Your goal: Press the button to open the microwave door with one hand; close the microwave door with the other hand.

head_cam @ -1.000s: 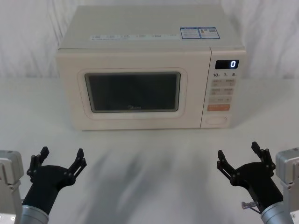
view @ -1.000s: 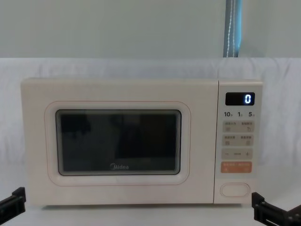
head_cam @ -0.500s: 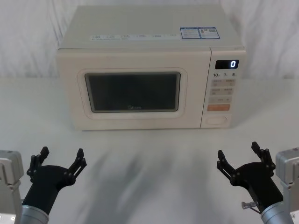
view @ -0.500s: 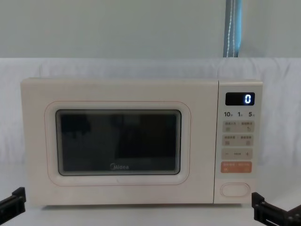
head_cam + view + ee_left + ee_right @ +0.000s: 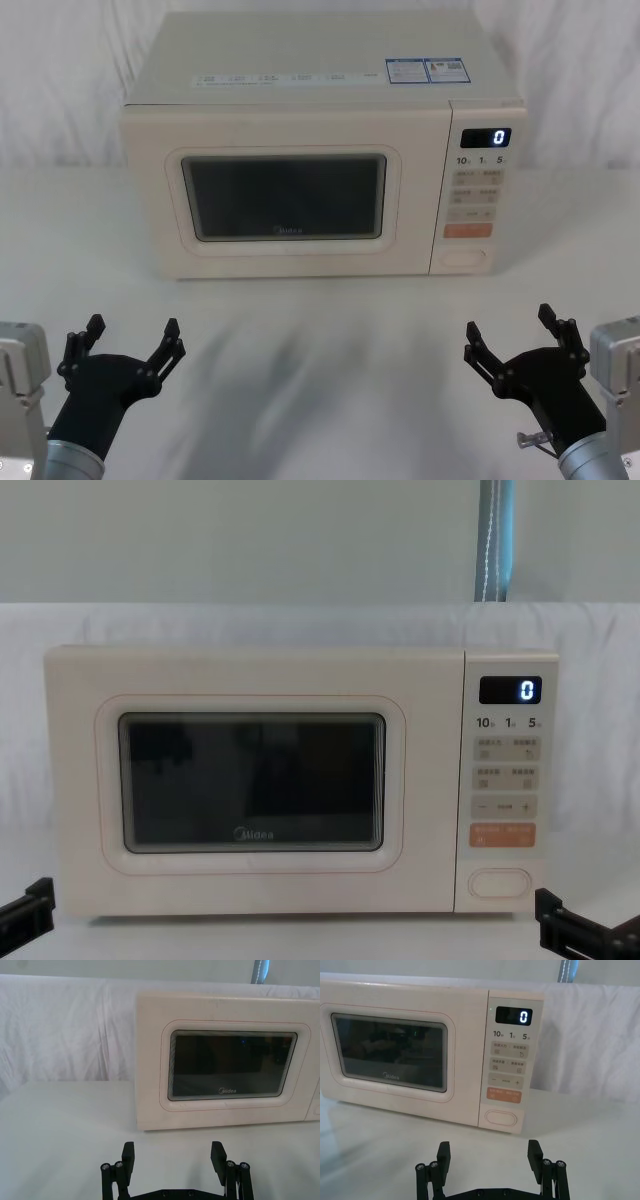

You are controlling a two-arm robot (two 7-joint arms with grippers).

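— Nearest the body? 
— Left pincer (image 5: 127, 347) low at the front left over the white table (image 5: 320, 340), fingers spread wide, gripping nothing. Right pincer (image 5: 515, 338) mirrored at the front right, likewise spread and bare. Both well short of the microwave (image 5: 320, 150), touching nothing.

— Seen from the wrists? 
— Left pincer (image 5: 173, 1157) aimed at the door's side; right pincer (image 5: 489, 1156) lined up roughly below the control panel (image 5: 510, 1060), with bare table between.

— And farther back? 
— Stood square on the table against a white draped backdrop (image 5: 60, 80). Microwave door (image 5: 285, 195) shut flush with the cream body, dark window (image 5: 285, 197) across most of it.

— Anything inside? 
— Could not tell; only dim reflections in the glass.

— The button? 
— Bottom of the panel at the microwave's right end (image 5: 466, 256), just under the orange key (image 5: 468, 230), unpressed and untouched. Above, rows of small beige keys, then the black display (image 5: 485, 137) reading 0. Two stickers (image 5: 427, 69) on the top surface near the front right.
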